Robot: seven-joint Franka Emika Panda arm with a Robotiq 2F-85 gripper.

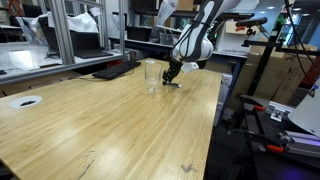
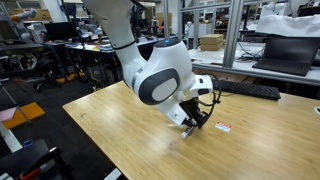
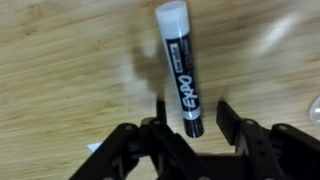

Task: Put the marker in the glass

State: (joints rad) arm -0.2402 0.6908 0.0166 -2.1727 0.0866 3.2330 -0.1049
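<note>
The marker (image 3: 181, 70), black with a white cap and EXPO lettering, lies flat on the wooden table. In the wrist view my gripper (image 3: 192, 120) is open with its fingers on either side of the marker's dark end. The left finger is close to the marker and a gap remains on the right. In an exterior view the gripper (image 1: 170, 74) is low over the table just right of the clear glass (image 1: 151, 75), which stands upright and empty. A dark bit of the marker (image 1: 176, 85) shows beside the fingers. In an exterior view the gripper (image 2: 191, 122) reaches the table, and the glass is hidden.
The wooden table (image 1: 110, 130) has a white round disc (image 1: 25, 101) near one edge. A keyboard (image 1: 117, 69) lies at the far edge behind the glass. A small white tag (image 2: 222, 128) lies near the gripper. Metal frames and desks stand behind.
</note>
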